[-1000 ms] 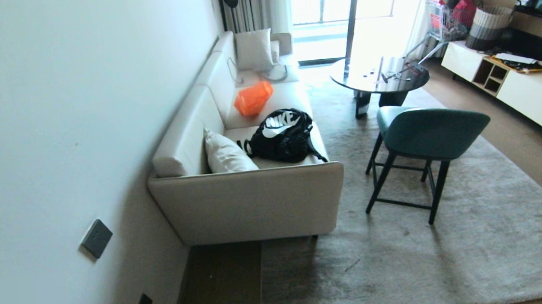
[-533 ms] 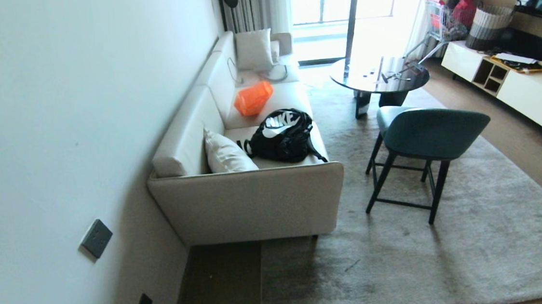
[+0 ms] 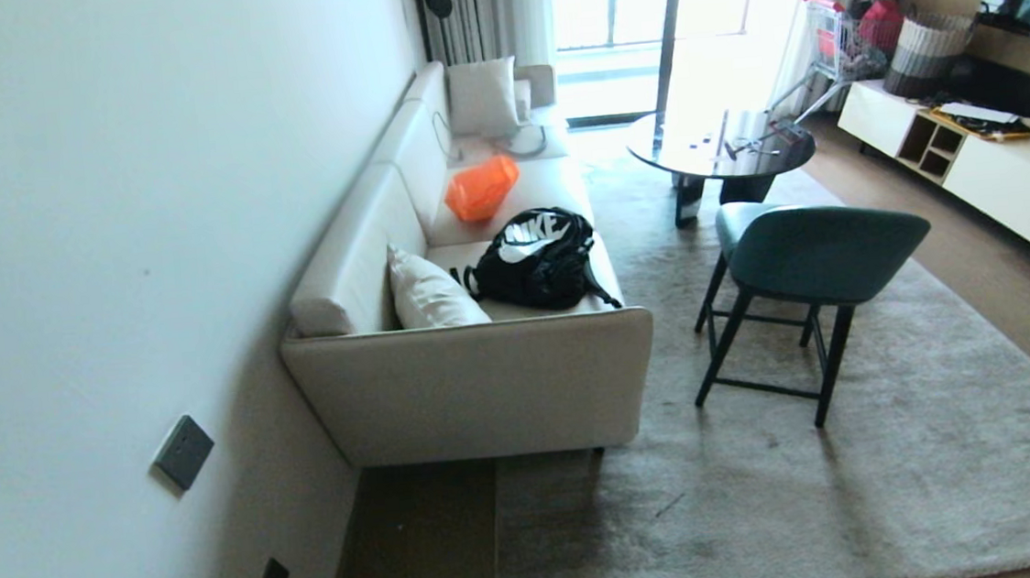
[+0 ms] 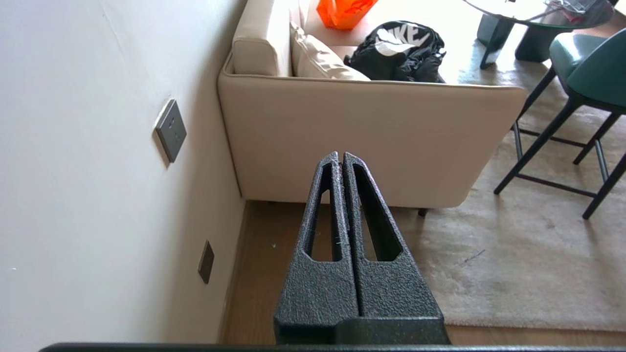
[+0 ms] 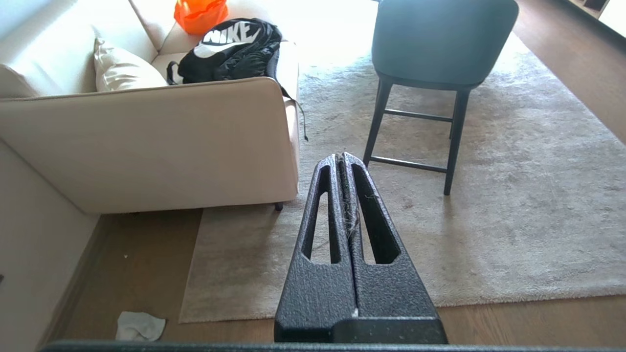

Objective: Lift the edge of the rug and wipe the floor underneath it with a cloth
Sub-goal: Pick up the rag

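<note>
The large grey-beige rug (image 3: 770, 489) lies flat on the brown plank floor (image 3: 424, 535). Its rug edge (image 5: 230, 315) and square corner (image 5: 185, 319) lie near me, beside the sofa's end. The cloth (image 5: 139, 326), a small crumpled pale rag, rests on the bare floor (image 5: 137, 254) just off that corner. My left gripper (image 4: 341, 155) hangs shut and empty above the floor strip (image 4: 264, 264) between wall and rug. My right gripper (image 5: 341, 156) is shut over the rug, with only lint between its fingers. Neither arm shows in the head view.
A beige sofa (image 3: 477, 384) with a black backpack (image 3: 536, 260) and an orange bag (image 3: 481, 186) stands along the wall (image 3: 109, 266). A green chair (image 3: 807, 257) and a round dark table (image 3: 720, 144) stand on the rug. A white cabinet (image 3: 1012, 176) lines the right side.
The whole head view has shifted down very slightly, so the camera moved. Nothing in the room and neither gripper has visibly moved.
</note>
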Motion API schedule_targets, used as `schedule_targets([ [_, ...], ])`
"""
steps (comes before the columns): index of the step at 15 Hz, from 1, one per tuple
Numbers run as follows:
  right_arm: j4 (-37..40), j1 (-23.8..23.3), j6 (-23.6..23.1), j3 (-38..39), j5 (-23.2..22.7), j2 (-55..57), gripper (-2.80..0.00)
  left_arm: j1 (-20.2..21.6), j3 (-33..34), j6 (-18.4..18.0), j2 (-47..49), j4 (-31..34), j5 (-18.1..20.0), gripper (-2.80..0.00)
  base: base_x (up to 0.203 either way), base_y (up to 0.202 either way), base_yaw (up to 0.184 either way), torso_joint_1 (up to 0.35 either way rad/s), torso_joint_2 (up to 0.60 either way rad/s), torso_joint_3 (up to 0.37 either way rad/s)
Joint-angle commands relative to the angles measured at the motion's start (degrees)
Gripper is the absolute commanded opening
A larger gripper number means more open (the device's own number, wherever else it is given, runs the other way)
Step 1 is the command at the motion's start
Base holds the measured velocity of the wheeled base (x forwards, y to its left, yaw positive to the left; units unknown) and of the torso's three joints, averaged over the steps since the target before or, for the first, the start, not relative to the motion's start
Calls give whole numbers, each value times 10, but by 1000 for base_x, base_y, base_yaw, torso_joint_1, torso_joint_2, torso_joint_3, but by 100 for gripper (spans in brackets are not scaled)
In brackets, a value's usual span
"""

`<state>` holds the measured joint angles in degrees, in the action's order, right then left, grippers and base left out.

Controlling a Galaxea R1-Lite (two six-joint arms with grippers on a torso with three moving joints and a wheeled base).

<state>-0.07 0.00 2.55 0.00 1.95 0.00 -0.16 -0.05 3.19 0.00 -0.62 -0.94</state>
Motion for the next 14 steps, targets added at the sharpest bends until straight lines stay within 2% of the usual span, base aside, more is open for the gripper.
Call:
schedule_targets([
  [1,0,0,0,0,0,1,-280,0,0,1,0,0,0,-280,0,0,0,-132,285,173],
  [14,-2,0,0,0,1,0,-280,0,0,1,0,0,0,-280,0,0,0,-129,315,180],
])
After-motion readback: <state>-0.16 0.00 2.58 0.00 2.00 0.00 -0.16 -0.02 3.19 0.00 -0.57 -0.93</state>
